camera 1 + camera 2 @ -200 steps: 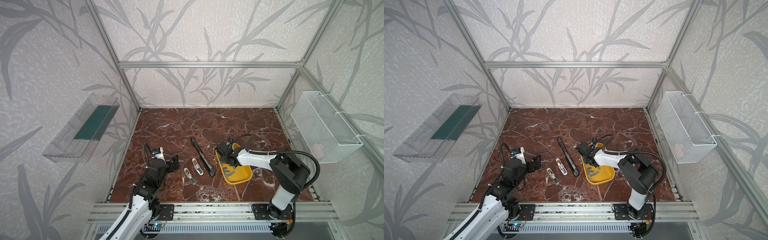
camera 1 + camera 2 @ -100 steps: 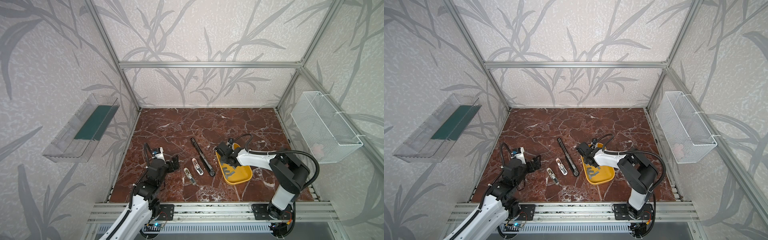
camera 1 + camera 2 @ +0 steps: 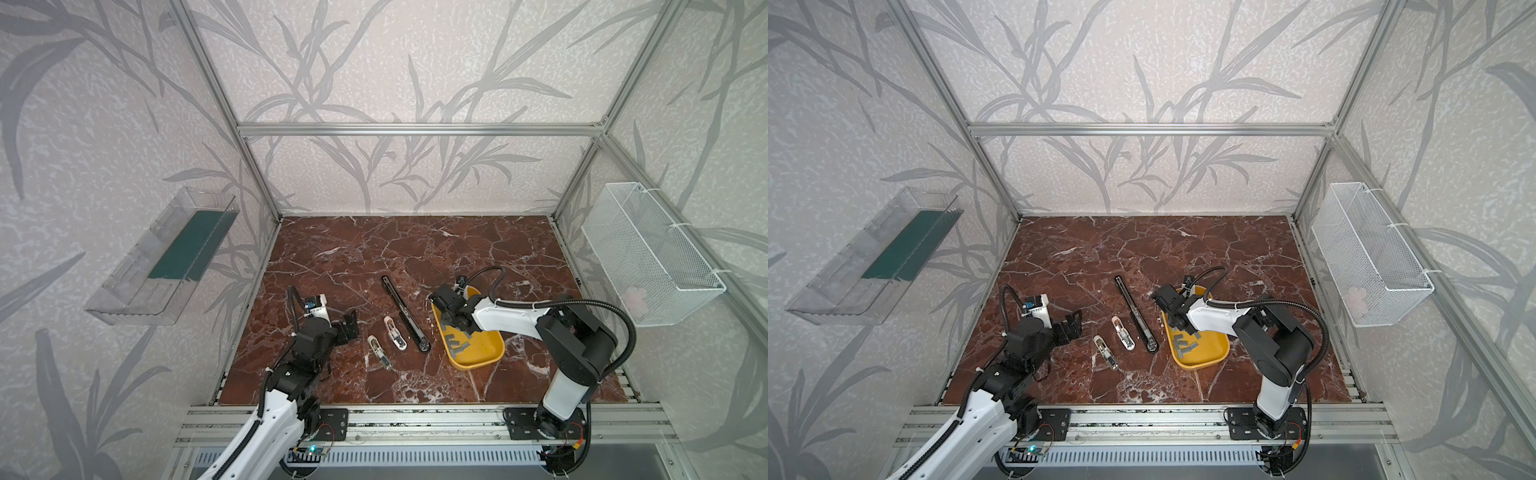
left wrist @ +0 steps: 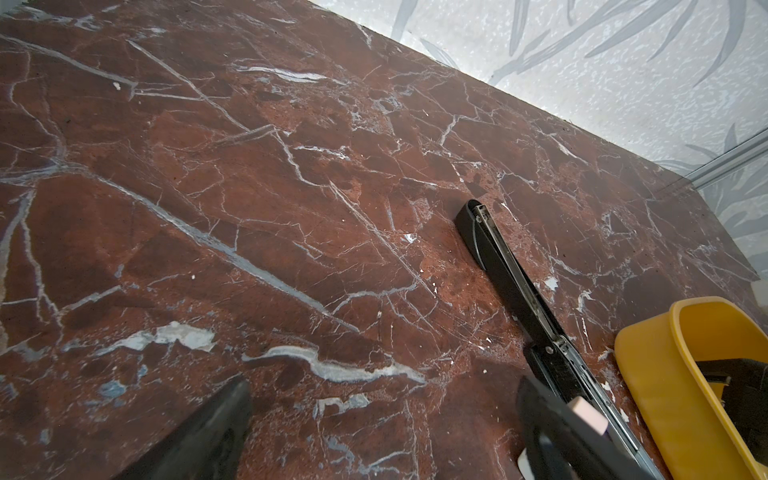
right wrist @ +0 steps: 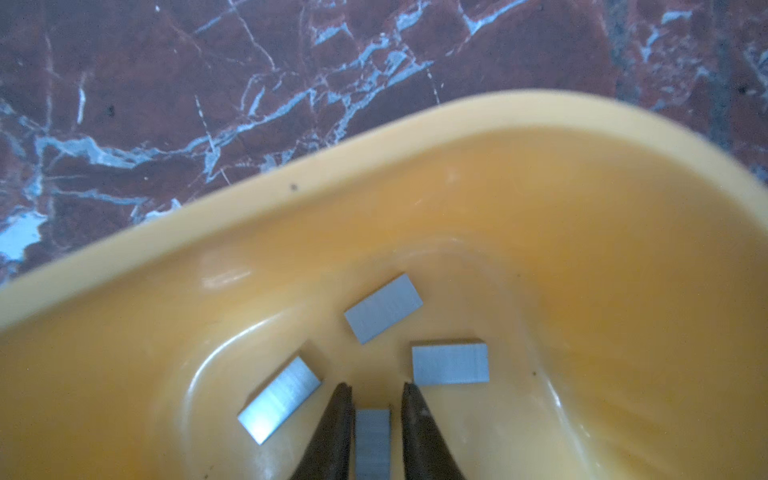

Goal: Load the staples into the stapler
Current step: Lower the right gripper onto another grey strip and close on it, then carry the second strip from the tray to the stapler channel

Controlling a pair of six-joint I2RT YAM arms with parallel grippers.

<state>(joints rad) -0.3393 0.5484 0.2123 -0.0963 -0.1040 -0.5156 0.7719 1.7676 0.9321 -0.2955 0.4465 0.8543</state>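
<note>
**Right claw** [image 5: 376,388]: still part open around one staple strip [image 5: 372,440], with a finger along each long side, low inside the yellow tray [image 5: 291,216]. The strip appears not yet lifted off the tray floor.

**Staples:** three loose strips [image 5: 383,307] lie just beside the fingertips, apart from the one between them. Both top views show more at the tray's near end.

**Layout:** the tray sits right of centre, toward the near edge. Just left of it lies the long black stapler [image 3: 405,313], opened flat. Left of that are two small staplers [image 3: 395,332], side by side.

**Left claw** [image 4: 384,386]: spread wide and empty; it hovers left of the small staplers.

**Step in hand, in my judgement:** picking the strip. Your next move calls for closing the fingers on the strip, then a straight lift clear of the tray wall. You then carry it left to an open magazine channel, with the strip aligned along it. I cannot tell which stapler is meant.

**Writing:** none legible on any item
</note>
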